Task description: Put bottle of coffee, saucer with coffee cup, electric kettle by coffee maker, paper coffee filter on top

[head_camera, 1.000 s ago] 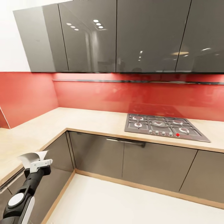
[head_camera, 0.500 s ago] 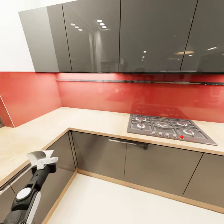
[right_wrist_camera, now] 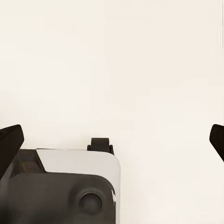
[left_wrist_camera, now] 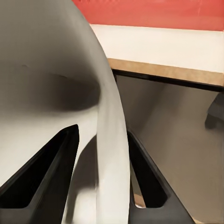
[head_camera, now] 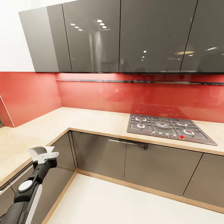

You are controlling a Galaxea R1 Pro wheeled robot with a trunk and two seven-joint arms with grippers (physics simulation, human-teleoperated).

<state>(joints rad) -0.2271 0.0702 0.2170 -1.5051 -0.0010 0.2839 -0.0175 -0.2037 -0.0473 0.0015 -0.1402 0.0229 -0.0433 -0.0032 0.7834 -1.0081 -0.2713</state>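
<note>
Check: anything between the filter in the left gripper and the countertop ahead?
Nothing visible. The left gripper holds the paper coffee filter over the cabinet edge, with bare kitchen countertop beyond. The gas hob sits off to the right. No coffee maker is in view here.

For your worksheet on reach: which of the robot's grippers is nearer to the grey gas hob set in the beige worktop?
Left. The left gripper, holding a pale paper piece, is across the corner from the grey gas hob. The right gripper faces pale floor, so its distance is unclear.
</note>
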